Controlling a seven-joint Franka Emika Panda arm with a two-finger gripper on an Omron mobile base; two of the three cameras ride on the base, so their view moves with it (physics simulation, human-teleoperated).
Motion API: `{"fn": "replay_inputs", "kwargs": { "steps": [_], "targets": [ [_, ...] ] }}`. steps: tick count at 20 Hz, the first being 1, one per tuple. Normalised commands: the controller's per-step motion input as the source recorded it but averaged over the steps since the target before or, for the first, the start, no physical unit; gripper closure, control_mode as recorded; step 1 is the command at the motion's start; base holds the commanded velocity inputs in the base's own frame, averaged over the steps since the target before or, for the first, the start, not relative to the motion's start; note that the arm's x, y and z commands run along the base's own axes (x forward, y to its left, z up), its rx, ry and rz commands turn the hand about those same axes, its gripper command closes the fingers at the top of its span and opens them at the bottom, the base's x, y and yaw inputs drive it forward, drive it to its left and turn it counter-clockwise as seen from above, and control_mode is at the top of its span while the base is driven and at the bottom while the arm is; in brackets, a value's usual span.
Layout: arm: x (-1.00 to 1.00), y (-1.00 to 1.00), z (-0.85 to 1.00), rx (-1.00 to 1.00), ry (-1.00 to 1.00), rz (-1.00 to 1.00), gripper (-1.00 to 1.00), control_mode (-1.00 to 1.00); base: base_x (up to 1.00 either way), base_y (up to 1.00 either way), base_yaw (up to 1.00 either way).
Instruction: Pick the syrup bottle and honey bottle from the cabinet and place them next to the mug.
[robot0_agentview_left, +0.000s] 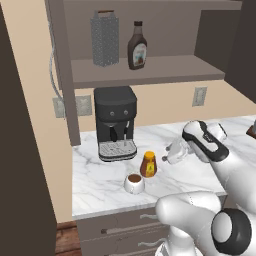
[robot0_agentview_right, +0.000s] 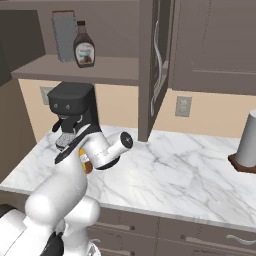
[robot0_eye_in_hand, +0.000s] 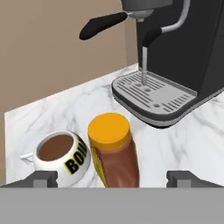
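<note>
The tall dark syrup bottle (robot0_agentview_left: 137, 46) (robot0_agentview_right: 84, 46) stands on the shelf of the brown cabinet (robot0_agentview_left: 150, 71) (robot0_agentview_right: 100, 67). The amber honey bottle (robot0_agentview_left: 148, 164) (robot0_eye_in_hand: 114, 151) stands upright on the marble counter, just right of the white mug (robot0_agentview_left: 134, 183) (robot0_eye_in_hand: 59, 153) of dark liquid. In the right base view the honey bottle (robot0_agentview_right: 86, 163) is mostly hidden behind my arm. My gripper (robot0_agentview_left: 166, 158) (robot0_eye_in_hand: 113, 179) is open, low over the counter and right of the honey bottle. Its fingertips (robot0_eye_in_hand: 41, 178) stand wide apart to the right of the bottle without touching it.
A black coffee machine (robot0_agentview_left: 116, 122) (robot0_agentview_right: 72, 107) (robot0_eye_in_hand: 175, 57) stands behind the mug against the wall. A metal grater (robot0_agentview_left: 105, 40) (robot0_agentview_right: 63, 36) is beside the syrup bottle. The open cabinet door (robot0_agentview_right: 156, 65) hangs over the counter. A grey cylinder (robot0_agentview_right: 248, 140) stands far right.
</note>
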Motion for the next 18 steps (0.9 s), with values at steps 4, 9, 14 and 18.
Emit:
{"fn": "replay_inputs", "kwargs": {
  "steps": [4,9,14,18],
  "targets": [
    [-0.01,0.0,0.41,-0.01,0.15,-0.22,-1.0,-1.0,0.0,0.0,0.0],
    [0.0,0.3,0.32,-0.08,0.13,-0.35,-1.0,-1.0,0.0,0.0,0.0],
    [0.0,0.37,0.72,-0.14,0.12,-0.36,-1.0,-1.0,0.0,0.0,0.0],
    [-0.03,0.11,1.0,-0.12,0.01,-0.26,-1.0,-1.0,0.0,0.0,0.0]
  ]
}}
